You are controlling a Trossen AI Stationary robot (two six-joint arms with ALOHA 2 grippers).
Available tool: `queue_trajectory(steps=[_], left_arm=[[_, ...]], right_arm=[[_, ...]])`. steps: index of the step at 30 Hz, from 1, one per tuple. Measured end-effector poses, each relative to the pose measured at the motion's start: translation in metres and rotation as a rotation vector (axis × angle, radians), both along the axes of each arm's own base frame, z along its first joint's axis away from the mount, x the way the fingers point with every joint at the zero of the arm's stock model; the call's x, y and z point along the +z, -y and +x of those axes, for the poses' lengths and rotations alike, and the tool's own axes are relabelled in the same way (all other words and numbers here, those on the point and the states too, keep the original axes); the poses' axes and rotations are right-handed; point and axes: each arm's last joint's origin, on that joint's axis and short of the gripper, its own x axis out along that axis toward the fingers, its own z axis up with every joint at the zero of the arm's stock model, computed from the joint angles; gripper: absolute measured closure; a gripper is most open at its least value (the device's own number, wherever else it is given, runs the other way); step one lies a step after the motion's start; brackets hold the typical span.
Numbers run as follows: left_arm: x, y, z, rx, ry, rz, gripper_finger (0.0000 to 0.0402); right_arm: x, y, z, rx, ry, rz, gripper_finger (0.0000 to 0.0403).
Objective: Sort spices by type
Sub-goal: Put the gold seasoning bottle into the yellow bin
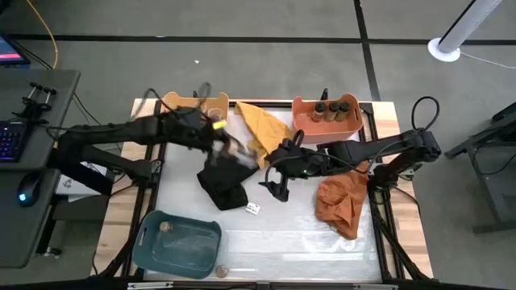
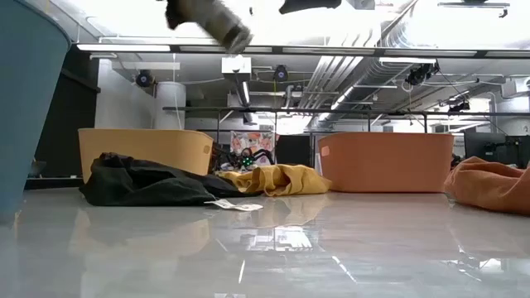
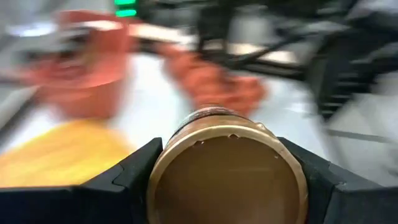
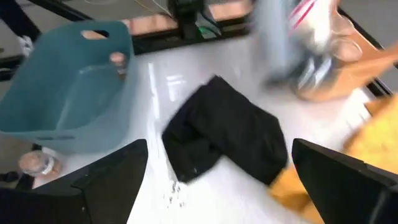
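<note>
Above the black cloth [image 1: 223, 184], the left gripper [image 1: 234, 150] grips a jar [image 3: 227, 168] between its fingers, the jar's long axis running out along them. Beyond it lies the orange bin [image 1: 326, 118], already holding three jars. Just past the cloth, the right gripper [image 1: 272, 182] hangs wide open and empty.

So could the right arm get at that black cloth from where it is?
Probably yes: the right gripper hangs with jaws open close by the black cloth, and nothing lies between them.
</note>
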Motion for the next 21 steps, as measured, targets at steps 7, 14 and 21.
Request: queue_trajectory(steps=[7, 14, 21], left_arm=[[0.005, -0.038, -0.063, 0.594, -0.204, 0.199, 0.0162], [-0.020, -0.085, -0.084, 0.892, -0.471, 0.081, 0.0162], [-0.050, -0.120, -0.075, 0.924, -0.647, -0.038, 0.0162]], right_arm=[[-0.002, 0.019, -0.009, -0.170, -0.071, 0.008, 0.0013], [-0.003, 0.032, -0.007, -0.230, -0.068, 0.086, 0.0012], [-0.003, 0.034, -0.007, -0.239, -0.067, 0.091, 0.0012]])
